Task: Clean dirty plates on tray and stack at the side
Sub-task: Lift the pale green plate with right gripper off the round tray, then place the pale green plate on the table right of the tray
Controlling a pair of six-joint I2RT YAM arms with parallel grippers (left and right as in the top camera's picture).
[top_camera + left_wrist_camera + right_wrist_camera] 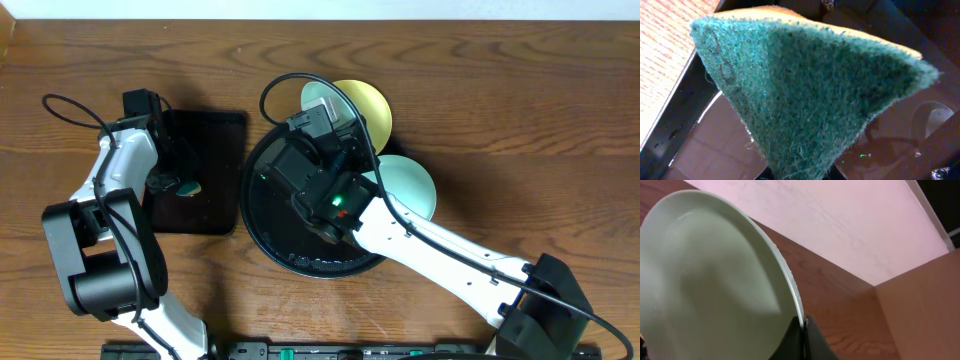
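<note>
Soft green sponge (810, 100), pinched in the left gripper (175, 185) toward the left edge of the worktop (520, 90). The right gripper (804, 324) clamps the rim of the mint plate (715, 280); probably stiff, light, slippery.

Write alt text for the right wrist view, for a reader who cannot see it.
A pale mint plate fills the left of the frame, tilted on edge, its rim pinched in the right gripper at the bottom. Behind it are a brown wooden surface and a pale pink wall.

Right gripper (803, 336) pinched tight; left gripper (180, 185) apparently closed too.
</note>
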